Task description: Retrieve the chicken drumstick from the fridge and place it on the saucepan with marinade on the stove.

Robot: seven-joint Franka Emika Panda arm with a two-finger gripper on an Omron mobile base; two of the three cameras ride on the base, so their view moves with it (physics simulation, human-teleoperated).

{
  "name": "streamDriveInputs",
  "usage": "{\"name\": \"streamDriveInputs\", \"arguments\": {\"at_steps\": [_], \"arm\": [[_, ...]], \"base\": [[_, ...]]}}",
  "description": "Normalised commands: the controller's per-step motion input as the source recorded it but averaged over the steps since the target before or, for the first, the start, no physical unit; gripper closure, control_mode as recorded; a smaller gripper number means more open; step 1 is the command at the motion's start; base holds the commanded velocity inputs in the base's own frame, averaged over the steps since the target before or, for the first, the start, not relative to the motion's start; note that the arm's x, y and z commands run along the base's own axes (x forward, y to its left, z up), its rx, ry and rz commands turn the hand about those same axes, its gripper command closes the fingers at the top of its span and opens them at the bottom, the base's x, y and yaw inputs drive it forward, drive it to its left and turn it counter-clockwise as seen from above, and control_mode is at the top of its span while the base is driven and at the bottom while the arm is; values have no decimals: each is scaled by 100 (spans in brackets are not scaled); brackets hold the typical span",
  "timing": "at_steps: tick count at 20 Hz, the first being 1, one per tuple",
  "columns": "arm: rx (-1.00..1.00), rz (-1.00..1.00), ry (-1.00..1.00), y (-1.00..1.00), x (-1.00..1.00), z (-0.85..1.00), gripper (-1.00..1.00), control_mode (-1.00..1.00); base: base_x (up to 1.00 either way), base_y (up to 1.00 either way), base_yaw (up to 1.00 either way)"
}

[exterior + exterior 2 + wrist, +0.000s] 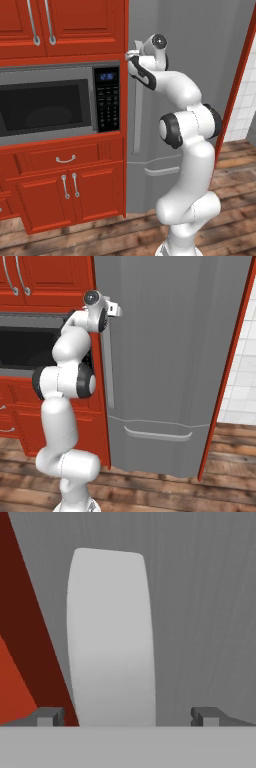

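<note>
The pincer [127, 717], jaws apart, straddles the fridge [175, 356] door handle [111, 637]. The drumstick presumably sits behind that closed door. Closing off-centre risks slipping off the handle.

Base views flanking fridge [170, 356]; hand view close.
</note>
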Motion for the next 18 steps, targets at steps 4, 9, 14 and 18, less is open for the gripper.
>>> {"name": "streamDriveInputs", "arguments": {"at_steps": [4, 9, 14, 18], "arm": [[0, 0, 0, 0, 34, 0, -100, -100], [0, 0, 0, 0, 33, 0, -100, -100], [0, 0, 0, 0, 4, 0, -100, -100], [0, 0, 0, 0, 0, 0, -100, -100]], "base": [[0, 0, 0], [0, 0, 0], [0, 0, 0], [0, 0, 0]]}}
